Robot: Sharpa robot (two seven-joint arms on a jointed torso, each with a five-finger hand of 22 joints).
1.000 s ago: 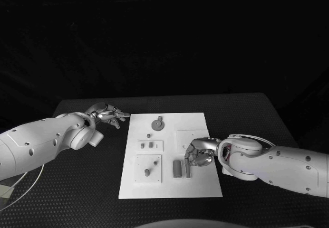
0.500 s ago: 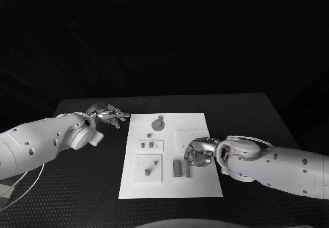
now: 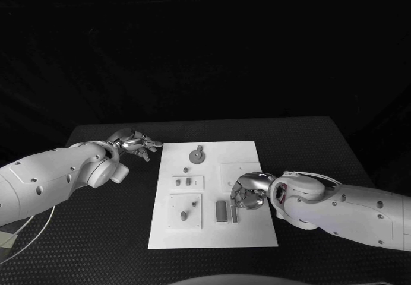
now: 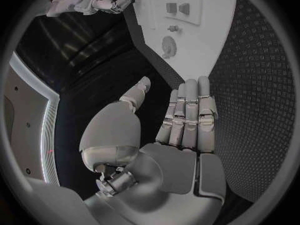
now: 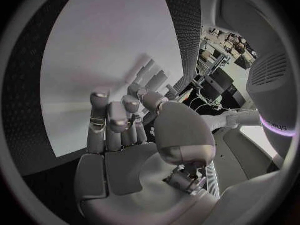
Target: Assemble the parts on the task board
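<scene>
The white task board lies mid-table. On it are a round grey part at the far end, two small grey pieces, a square plate with pegs and two upright grey bars. My right hand hovers low over the board's right side, its bent fingers just beside the bars; in the right wrist view its fingers curve over the board with nothing seen in them. My left hand floats off the board's far left corner, fingers spread and empty; the left wrist view shows it flat.
The black table surrounds the board, with bare surface on the right and at the far end. The left wrist view shows the board with the round part and my right hand beyond it.
My right hand has stayed in place beside the two grey bars. The left hand has stayed still.
</scene>
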